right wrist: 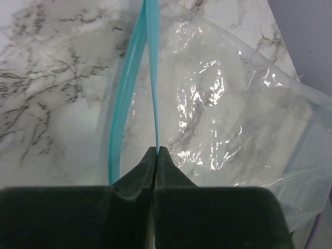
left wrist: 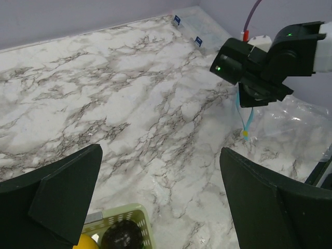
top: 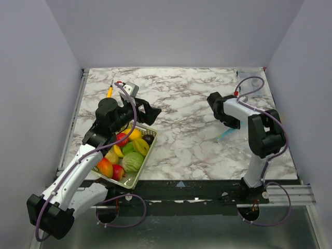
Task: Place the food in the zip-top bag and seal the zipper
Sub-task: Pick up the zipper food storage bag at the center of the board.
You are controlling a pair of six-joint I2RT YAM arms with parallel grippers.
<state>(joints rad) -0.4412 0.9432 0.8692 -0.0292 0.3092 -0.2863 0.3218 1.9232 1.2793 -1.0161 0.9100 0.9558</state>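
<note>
Food [top: 133,161] lay heaped in a pale green mesh basket [top: 130,180] at the near left of the marble-patterned worktop [top: 181,104]. The pieces were red, yellow, green and orange, with one dark piece at the basket's far corner. The left arm reached across the basket, and its dark link covered part of the heap in the top view. Past the basket's far rim hung the left gripper [top: 149,111], its jaws spread wide with nothing between them. Its own camera showed only a corner of the basket, the dark piece and a sliver of yellow.

The zip-top bag [right wrist: 223,114] lay flat on the right side of the worktop, well apart from the basket, clear and crinkled, with the marble showing through it. The right gripper [right wrist: 156,153] tilted down over the bag's edge nearest the basket, closed tight on one strip of the teal zipper [right wrist: 152,78]. The other strip bowed away to the side, so the mouth gaped a little. From above, the right arm hid much of the bag.

A small orange-yellow object [top: 109,92], too small to identify, lay near the far left edge behind the left arm. Two small blue tags [left wrist: 198,41] sat at the far edge. Pale walls [top: 181,31] closed in the worktop on three sides.
</note>
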